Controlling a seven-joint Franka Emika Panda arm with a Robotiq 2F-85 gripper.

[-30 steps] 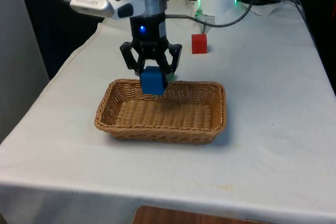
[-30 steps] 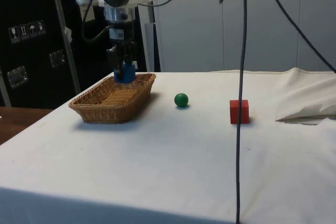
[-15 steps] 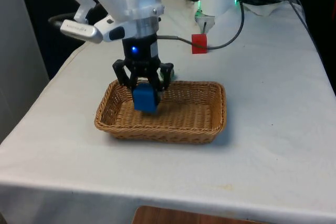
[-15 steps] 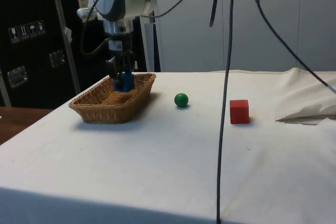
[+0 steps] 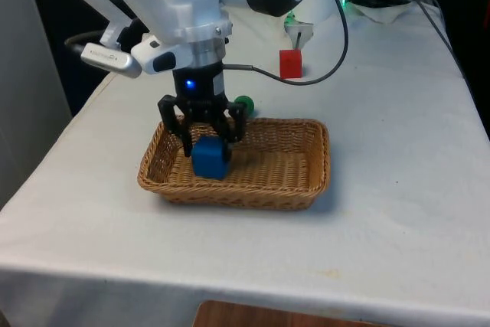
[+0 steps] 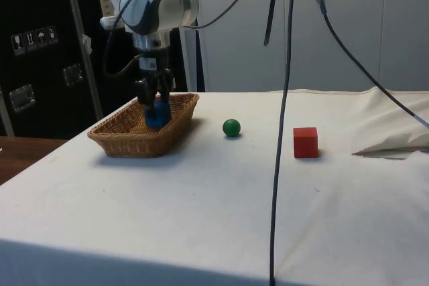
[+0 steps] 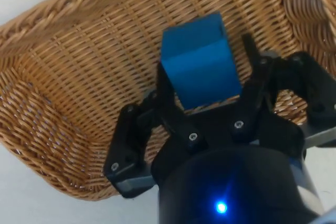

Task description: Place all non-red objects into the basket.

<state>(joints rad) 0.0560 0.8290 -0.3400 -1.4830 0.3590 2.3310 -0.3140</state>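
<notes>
Black two-finger gripper [image 5: 205,142] has loosened around small blue cube [image 5: 210,158] low inside woven wicker basket [image 5: 306,181], left of centre in front view — cube looks light, rigid; flat opposite faces suit pinching.

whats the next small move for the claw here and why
Probably open the claw wider and let go: it is partly open around the blue cube, which already sits low inside the wicker basket, below the rim in the side view. After that, the green ball on the cloth is left to fetch.
</notes>
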